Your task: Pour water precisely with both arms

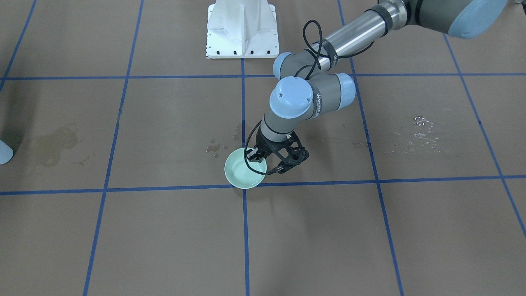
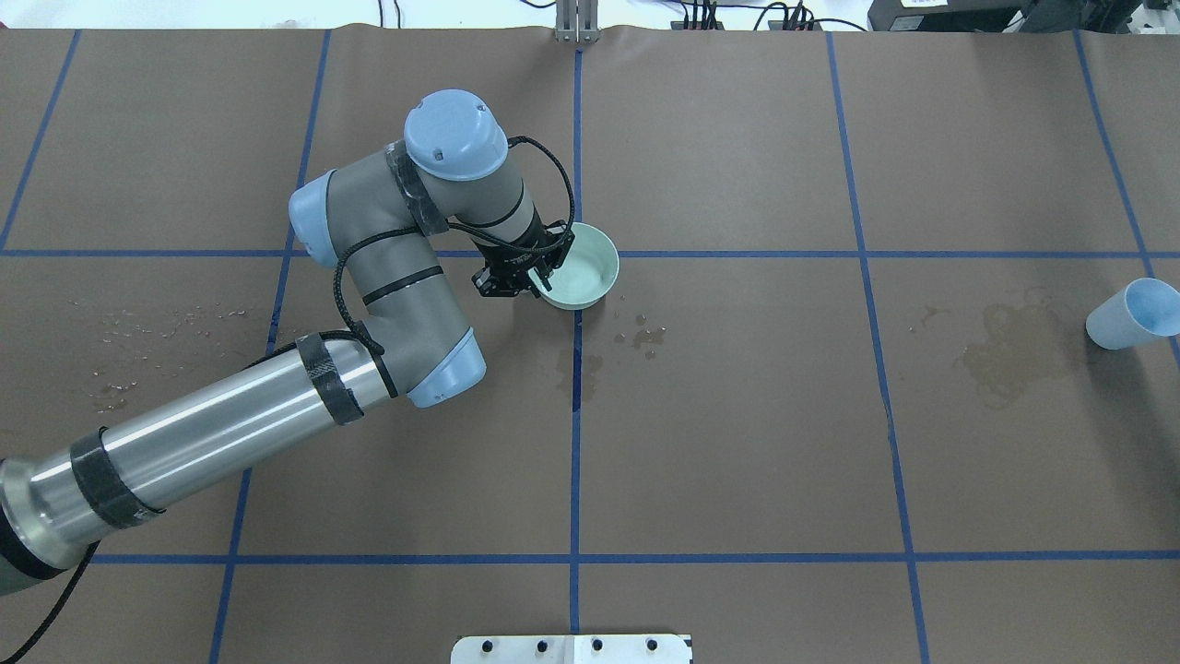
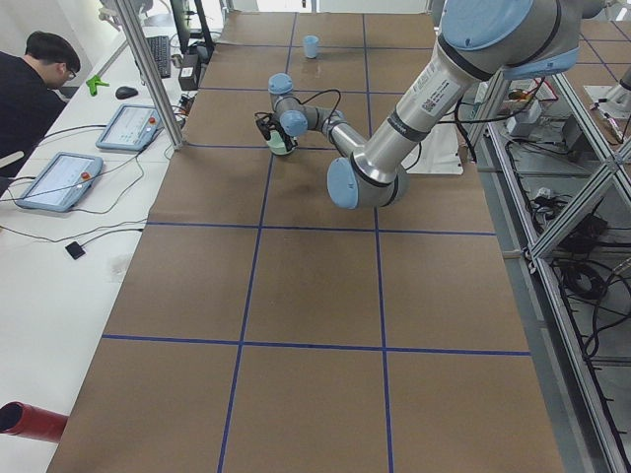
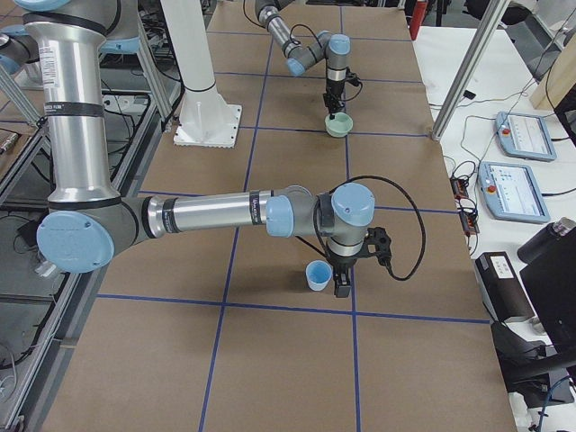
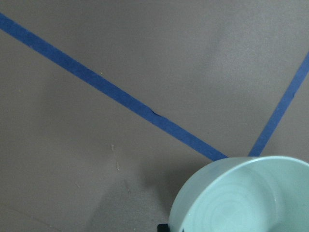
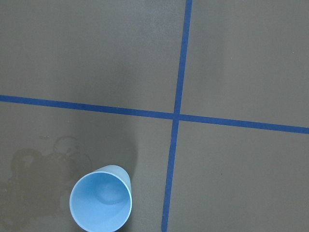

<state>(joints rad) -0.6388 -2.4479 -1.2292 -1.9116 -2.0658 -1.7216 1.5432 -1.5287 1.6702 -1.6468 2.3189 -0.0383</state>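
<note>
Front: my L gripper point(image 1: 258, 156) is pinching the bowl point(image 1: 240, 174) by its rim. Overhead: cup point(image 2: 1134, 314) is sitting well apart, far R. R side: my R gripper point(image 4: 341, 281) is hanging well above cup's height, can't tell its jaws. R wrist: water point(image 6: 107, 192) prob. glinting faintly in cup bottom. Risk: rim pinch slipping and bowl tipping if lifting too fast.

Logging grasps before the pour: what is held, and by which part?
The left gripper, jaws astride the rim, seems to hold the green bowl there. The right gripper hangs well above the blue cup's height; it holds nothing.

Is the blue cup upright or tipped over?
Upright: blue cup stands on its base, open mouth up, in the right wrist view.
</note>
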